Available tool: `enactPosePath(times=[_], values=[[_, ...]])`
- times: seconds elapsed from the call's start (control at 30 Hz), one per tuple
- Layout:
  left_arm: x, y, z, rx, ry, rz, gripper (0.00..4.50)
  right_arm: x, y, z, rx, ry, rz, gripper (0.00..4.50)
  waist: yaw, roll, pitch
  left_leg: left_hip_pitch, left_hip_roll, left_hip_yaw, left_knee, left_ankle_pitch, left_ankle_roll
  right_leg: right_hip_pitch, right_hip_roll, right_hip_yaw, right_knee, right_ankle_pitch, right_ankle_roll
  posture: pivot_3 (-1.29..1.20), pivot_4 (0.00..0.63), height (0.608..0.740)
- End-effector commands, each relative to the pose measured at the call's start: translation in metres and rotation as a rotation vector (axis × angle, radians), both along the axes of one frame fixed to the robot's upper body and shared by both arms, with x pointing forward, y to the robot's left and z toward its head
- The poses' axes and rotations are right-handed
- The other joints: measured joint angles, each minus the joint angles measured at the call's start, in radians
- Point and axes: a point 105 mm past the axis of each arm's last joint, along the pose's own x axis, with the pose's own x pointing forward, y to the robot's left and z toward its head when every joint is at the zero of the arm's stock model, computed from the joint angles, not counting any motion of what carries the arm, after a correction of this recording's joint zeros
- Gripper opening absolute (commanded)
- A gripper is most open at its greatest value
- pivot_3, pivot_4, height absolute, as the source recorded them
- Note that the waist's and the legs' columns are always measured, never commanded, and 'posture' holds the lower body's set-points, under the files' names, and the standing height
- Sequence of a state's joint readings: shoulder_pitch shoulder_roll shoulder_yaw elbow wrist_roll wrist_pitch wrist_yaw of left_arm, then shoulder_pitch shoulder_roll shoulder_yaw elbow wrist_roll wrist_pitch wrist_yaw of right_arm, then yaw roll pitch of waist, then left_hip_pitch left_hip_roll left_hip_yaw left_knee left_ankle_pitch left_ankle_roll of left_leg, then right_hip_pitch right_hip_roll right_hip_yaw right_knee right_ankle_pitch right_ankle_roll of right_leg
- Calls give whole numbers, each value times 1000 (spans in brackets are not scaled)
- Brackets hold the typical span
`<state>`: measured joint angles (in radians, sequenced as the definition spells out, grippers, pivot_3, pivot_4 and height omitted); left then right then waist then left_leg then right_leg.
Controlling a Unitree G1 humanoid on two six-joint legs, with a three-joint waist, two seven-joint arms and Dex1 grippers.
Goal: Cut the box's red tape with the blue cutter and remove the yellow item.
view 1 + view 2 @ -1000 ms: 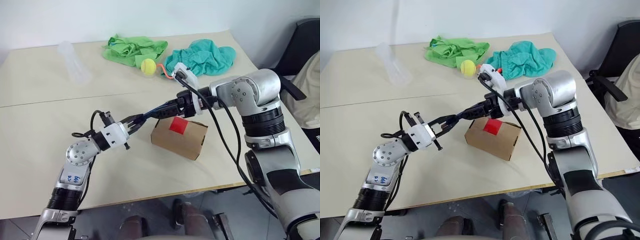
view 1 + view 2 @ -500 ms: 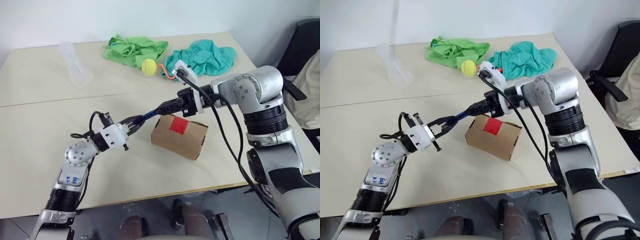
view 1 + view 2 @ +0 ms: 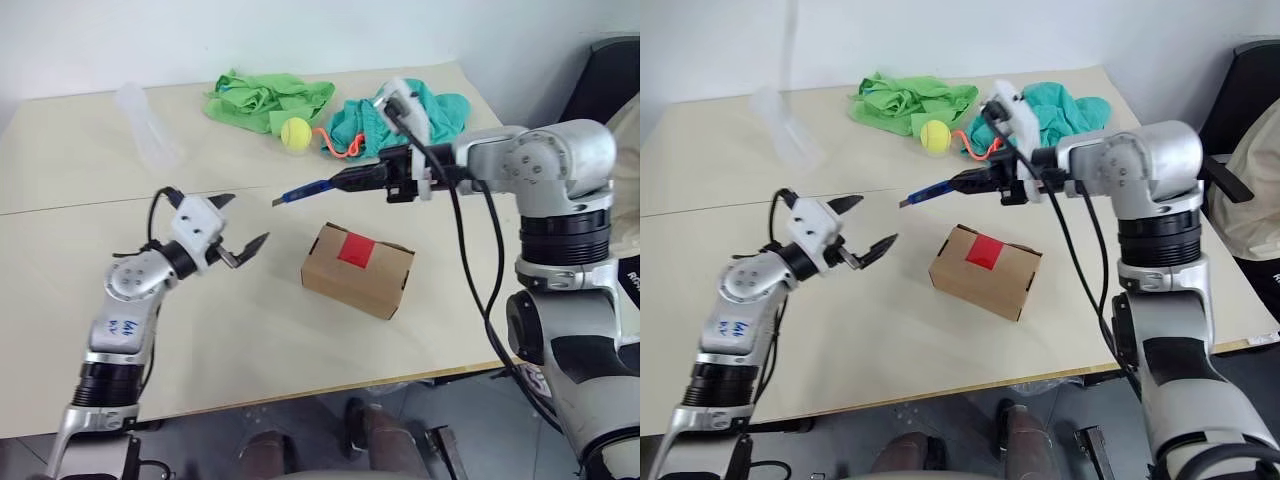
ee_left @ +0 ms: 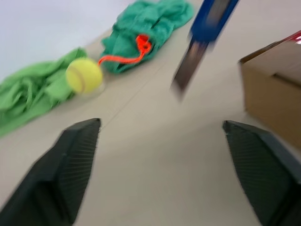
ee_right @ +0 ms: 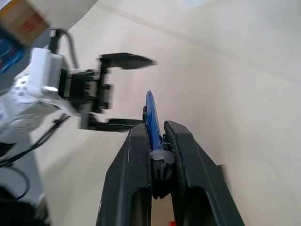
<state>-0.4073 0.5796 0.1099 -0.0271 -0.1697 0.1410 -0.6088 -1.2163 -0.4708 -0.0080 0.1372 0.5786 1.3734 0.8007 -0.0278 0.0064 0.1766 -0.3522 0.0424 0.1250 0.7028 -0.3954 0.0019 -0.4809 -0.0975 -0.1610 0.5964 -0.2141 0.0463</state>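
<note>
Brown cardboard for the box (image 3: 358, 272), with a bright red tape (image 3: 357, 250) square on top. Blue cutter (image 3: 307, 190), dark at the tip. Pale beige table (image 3: 80, 260). Lime-green cloth (image 3: 265, 98), teal cloth (image 3: 405, 112), yellow-green ball (image 3: 296, 133), orange-red cord (image 3: 335, 147). Black fingers on both the left gripper (image 3: 238, 227) and right gripper (image 3: 360, 179).

Table (image 3: 60, 260): pale beige top, seam running across. Light green cloth (image 3: 262, 98), crumpled, far side. Teal cloth (image 3: 440, 108), crumpled, beside it. Tennis ball (image 3: 296, 133), yellow-green, between the cloths. Orange-red cord (image 3: 335, 145), near ball. Clear plastic item (image 3: 148, 126), far left.
</note>
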Motion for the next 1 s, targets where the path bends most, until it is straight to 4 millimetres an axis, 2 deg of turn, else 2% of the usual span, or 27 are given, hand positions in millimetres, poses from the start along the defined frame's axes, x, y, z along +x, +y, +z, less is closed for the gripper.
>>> enactPosePath(times=[0.03, 0.2, 0.43, 0.53, 0.73, 0.9, 0.97, 1.0], values=[[-4, 7, 15, 1, 17, -8, 4500, -6, -7, 19, 33, -99, -11, 151, 0, 0, 0, 0, 0, 0, 0, 0, 0, 0, 0, 0, 0, 0, 0, 0, 150, 740], [-12, -3, 16, -42, 149, -103, 4500, -10, -23, 23, 39, -163, -70, 151, 3, 0, 0, 0, -1, 0, 0, 0, 0, 0, 0, 1, 0, 0, 0, 0, 150, 740], [-24, -50, 33, -153, 276, -314, 4500, -27, -60, 22, 29, -320, -156, 151, 18, -1, 0, 0, -2, -1, 0, 0, 0, 1, 0, 2, 0, 0, 1, 0, 150, 740], [-30, -65, 26, -157, 406, -390, 3941, -35, -71, 19, 9, -340, -173, 151, 20, -1, 0, 1, -3, 0, 1, 1, -1, 1, 0, 3, 1, 0, 1, 0, 150, 740], [-42, -102, 14, -127, 539, -558, 2056, -44, -85, 13, -61, -364, -219, 151, 26, -2, 1, 3, -3, 0, 1, 3, -2, 1, 1, 5, 4, 1, 0, 0, 150, 740], [-39, -118, 0, -87, 645, -597, 467, -53, -81, 0, -138, -371, -199, 151, 29, -2, 1, 3, -4, -1, 2, 4, -2, 2, 0, 6, 5, 1, 0, 0, 150, 740], [-37, -120, -4, -71, 659, -593, 5, -55, -79, -3, -160, -374, -193, 151, 26, -2, 1, 3, -5, -1, 2, 5, -2, 2, 0, 6, 6, 1, 0, 0, 150, 740], [-34, -123, -8, -55, 666, -587, 0, -55, -78, -6, -179, -376, -191, 151, 25, -2, 1, 3, -5, -1, 2, 5, -2, 2, 0, 6, 6, 1, 0, 0, 150, 740]])
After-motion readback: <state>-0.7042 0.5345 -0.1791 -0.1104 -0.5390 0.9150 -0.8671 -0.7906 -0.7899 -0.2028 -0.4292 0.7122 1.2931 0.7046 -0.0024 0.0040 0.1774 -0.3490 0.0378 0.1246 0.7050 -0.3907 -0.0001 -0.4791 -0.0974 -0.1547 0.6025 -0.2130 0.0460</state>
